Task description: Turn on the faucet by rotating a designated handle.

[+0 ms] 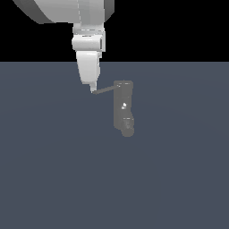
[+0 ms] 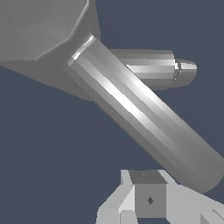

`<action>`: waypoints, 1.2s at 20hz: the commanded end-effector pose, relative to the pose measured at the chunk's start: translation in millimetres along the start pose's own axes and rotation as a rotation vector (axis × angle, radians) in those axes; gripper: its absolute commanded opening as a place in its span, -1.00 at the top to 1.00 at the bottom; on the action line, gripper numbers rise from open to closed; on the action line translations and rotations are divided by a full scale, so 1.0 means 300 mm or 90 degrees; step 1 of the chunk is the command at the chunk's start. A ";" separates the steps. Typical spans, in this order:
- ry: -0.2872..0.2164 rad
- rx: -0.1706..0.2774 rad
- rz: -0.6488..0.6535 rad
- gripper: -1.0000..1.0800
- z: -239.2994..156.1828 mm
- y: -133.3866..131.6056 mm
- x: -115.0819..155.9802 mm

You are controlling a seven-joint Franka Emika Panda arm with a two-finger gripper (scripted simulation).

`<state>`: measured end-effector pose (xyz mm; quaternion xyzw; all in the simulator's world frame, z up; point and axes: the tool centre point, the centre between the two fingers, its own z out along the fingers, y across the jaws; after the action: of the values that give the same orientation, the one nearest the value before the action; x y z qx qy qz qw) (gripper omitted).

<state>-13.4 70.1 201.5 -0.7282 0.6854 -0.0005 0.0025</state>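
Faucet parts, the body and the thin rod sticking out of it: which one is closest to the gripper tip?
The handle, the thin rod pointing sideways from the faucet top. Its free end meets the gripper tip; the upright body stands farther off.

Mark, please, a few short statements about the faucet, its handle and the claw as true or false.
1. The faucet stands upright. True.
2. The handle sticks out toward the exterior view's right. False: it points to that view's left.
3. The claw is at the handle's free end. True.
4. The claw hangs far above the faucet. False: its tip is level with the faucet's top.
5. The claw holds the faucet's body. False: it is beside the handle's tip.
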 end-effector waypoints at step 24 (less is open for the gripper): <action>0.001 -0.001 0.000 1.00 -0.002 0.180 0.221</action>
<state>-63.8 10.5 201.7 -0.7305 0.6829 -0.0002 0.0013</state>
